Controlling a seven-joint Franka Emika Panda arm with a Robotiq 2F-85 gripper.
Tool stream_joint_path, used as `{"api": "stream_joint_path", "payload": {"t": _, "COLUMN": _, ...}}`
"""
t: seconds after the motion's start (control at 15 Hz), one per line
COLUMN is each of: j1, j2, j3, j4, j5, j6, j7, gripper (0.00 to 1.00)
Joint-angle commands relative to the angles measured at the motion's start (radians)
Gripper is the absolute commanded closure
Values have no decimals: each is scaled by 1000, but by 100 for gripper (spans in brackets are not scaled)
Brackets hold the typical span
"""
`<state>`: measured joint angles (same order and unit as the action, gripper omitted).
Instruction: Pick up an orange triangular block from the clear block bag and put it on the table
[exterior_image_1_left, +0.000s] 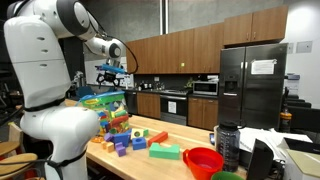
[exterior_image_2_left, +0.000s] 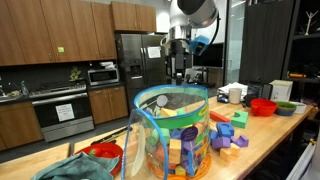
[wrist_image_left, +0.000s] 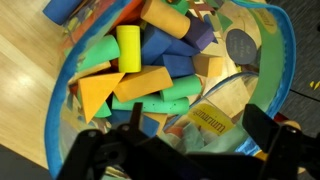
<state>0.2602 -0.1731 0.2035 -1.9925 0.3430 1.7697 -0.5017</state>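
In an exterior view the white arm bends over the far end of the desk. Its jaws hang just above the open top of the clear bag, which stands upright on the desk and is full of coloured blocks. Loose blocks lie on the wood beside the bag, and nearer the camera sit a red bowl and a dark jar. A black fridge stands behind, among brown cabinets. In an exterior view from the opposite end, the bag is close to the camera, its blue rim a round open mouth, and the jaws point down above it without touching it. More loose blocks lie just beyond the bag on the desk, with a red bowl near the far end. The wrist view looks straight down into the bag. The jaws are spread wide and released, grasping nothing. Among the blocks inside, an orange wedge-shaped block lies toward the left, just below a yellow cylinder and touching a green block. A yellow logo on the bag's side shows near the jaws.
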Motion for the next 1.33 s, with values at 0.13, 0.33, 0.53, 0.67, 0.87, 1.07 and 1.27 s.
{"api": "stream_joint_path", "payload": {"t": 0.13, "j1": 2, "j2": 52, "j3": -4, "j4": 75, "j5": -45, "j6": -40, "j7": -64, "gripper": 0}}
{"api": "stream_joint_path", "payload": {"t": 0.33, "j1": 4, "j2": 79, "j3": 4, "j4": 105, "j5": -69, "j6": -30, "j7": -119, "gripper": 0}}
{"api": "stream_joint_path", "payload": {"t": 0.53, "j1": 6, "j2": 102, "j3": 17, "j4": 114, "j5": -82, "j6": -10, "j7": -164, "gripper": 0}}
{"api": "stream_joint_path", "payload": {"t": 0.67, "j1": 9, "j2": 108, "j3": 28, "j4": 106, "j5": -84, "j6": 0, "j7": -187, "gripper": 0}}
{"api": "stream_joint_path", "payload": {"t": 0.87, "j1": 19, "j2": 102, "j3": 50, "j4": 66, "j5": -74, "j6": 35, "j7": -203, "gripper": 0}}
{"api": "stream_joint_path", "payload": {"t": 1.07, "j1": 31, "j2": 86, "j3": 69, "j4": -3, "j5": -61, "j6": 157, "j7": -185, "gripper": 0}}
{"api": "stream_joint_path", "payload": {"t": 1.27, "j1": 39, "j2": 79, "j3": 80, "j4": -65, "j5": -78, "j6": 292, "j7": -179, "gripper": 0}}
